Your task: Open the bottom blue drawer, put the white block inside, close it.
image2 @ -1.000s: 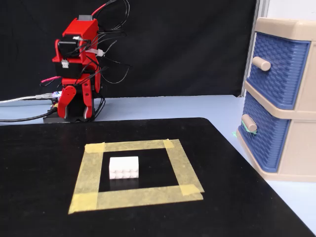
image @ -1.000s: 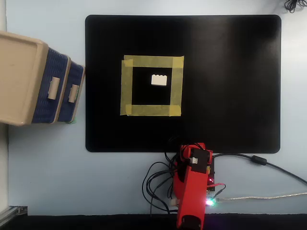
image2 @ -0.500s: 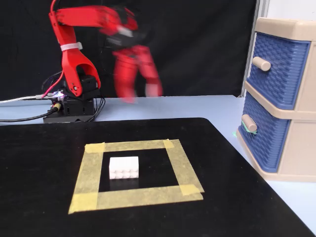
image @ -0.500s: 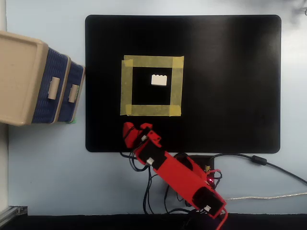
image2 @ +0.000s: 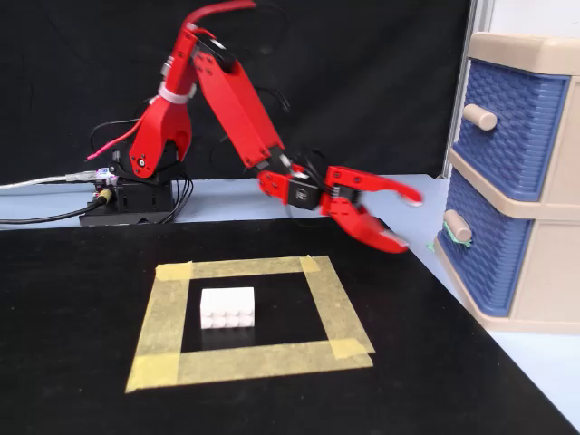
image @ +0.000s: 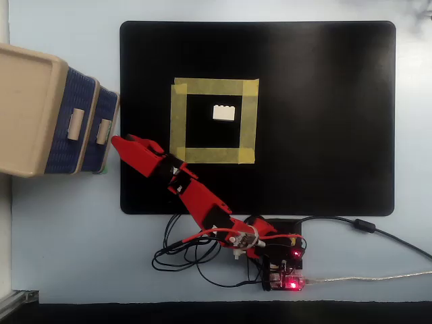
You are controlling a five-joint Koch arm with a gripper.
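The white block point(image: 224, 113) point(image2: 227, 306) lies flat on the black mat inside a yellow tape square point(image: 178, 121) point(image2: 337, 304). The beige cabinet stands at the mat's edge, left in the overhead view and right in the fixed view. Its bottom blue drawer point(image: 95, 156) point(image2: 484, 263) is shut, as is the upper one. My red gripper point(image: 120, 145) point(image2: 405, 220) hangs open and empty above the mat's corner. It points at the bottom drawer's beige handle point(image: 103, 131) point(image2: 458, 227), a short way from it and not touching.
The upper blue drawer point(image: 64, 145) point(image2: 507, 127) sits above the bottom one. The arm's base and a tangle of cables point(image: 202, 253) point(image2: 136, 195) sit off the mat's edge. The black mat point(image: 324, 121) lies on a pale blue table.
The arm unfolded from its base, swung across the mat's corner and stretched toward the cabinet, with the gripper now spread open near the bottom drawer. The block has not moved.
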